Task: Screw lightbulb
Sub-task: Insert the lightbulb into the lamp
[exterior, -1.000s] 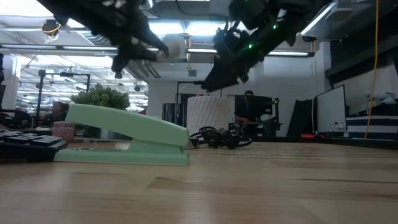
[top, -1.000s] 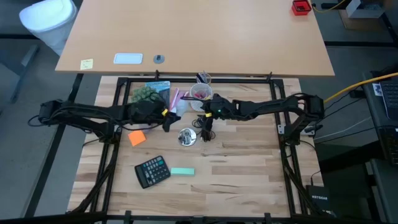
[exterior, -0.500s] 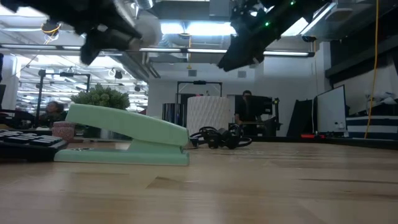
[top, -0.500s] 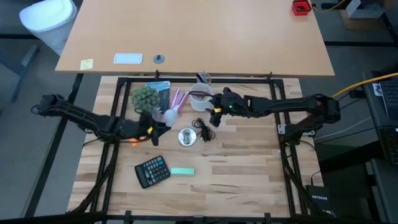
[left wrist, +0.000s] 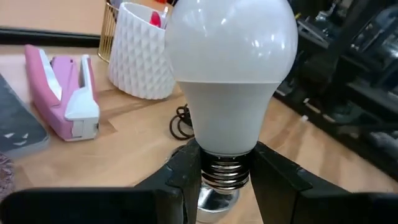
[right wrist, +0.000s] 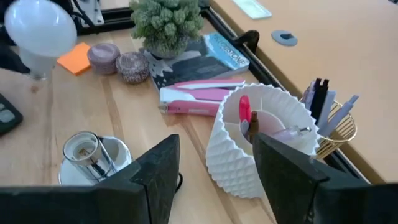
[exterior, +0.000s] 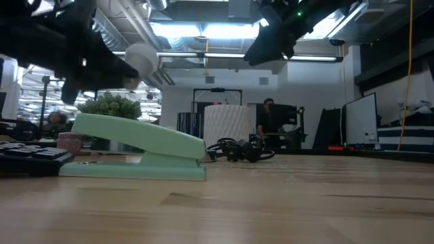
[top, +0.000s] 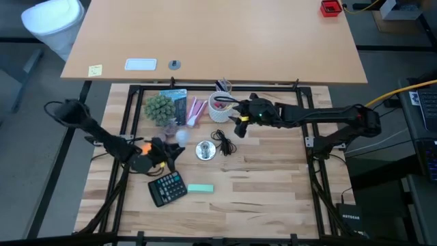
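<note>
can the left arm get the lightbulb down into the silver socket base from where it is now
Probably yes: the left gripper holds the lightbulb by its threads, and the socket base sits open-topped beside it, with the right gripper off behind.

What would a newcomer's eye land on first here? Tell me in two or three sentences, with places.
First the lightbulb, clamped by its metal screw base in the left tool and held in the air above the table's left half, near the calculator. Next the silver lamp base with its empty socket at mid-table, a black cord coiled beside it. The right tool hangs open over the white ribbed cup at the back.
</note>
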### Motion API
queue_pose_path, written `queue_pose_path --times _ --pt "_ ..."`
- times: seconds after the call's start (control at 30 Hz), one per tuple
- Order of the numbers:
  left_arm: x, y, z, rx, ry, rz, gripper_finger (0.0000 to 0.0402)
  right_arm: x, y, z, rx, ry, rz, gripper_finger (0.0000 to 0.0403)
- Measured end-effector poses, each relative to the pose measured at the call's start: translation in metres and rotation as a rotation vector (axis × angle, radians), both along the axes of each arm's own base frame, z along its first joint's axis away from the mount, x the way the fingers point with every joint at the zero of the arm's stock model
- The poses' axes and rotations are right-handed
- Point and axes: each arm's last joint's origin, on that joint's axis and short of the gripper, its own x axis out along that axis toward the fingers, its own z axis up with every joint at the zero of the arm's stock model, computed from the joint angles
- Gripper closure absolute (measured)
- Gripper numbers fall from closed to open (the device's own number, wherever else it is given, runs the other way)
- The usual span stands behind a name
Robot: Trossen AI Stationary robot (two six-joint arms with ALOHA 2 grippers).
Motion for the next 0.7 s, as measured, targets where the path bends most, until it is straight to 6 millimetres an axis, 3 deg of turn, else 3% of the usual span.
queue_pose_path --times 0.23,0.37,0.7 --pt "0.021 -0.004 -0.029 0.046 -0.026 0.072 0.0292 0.001 -0.001 0.001 -0.040 -0.003 -0.026 0.0194" --pt "0.037 -0.004 -0.040 0.067 -0.062 0.102 0.0292 0.003 -0.002 -0.008 -0.051 -0.105 -0.024 0.0194" --pt "0.087 -0.005 -0.049 0.194 -0.088 0.026 0.0292 0.009 0.001 -0.025 -0.021 -0.379 0.077 0.0194"
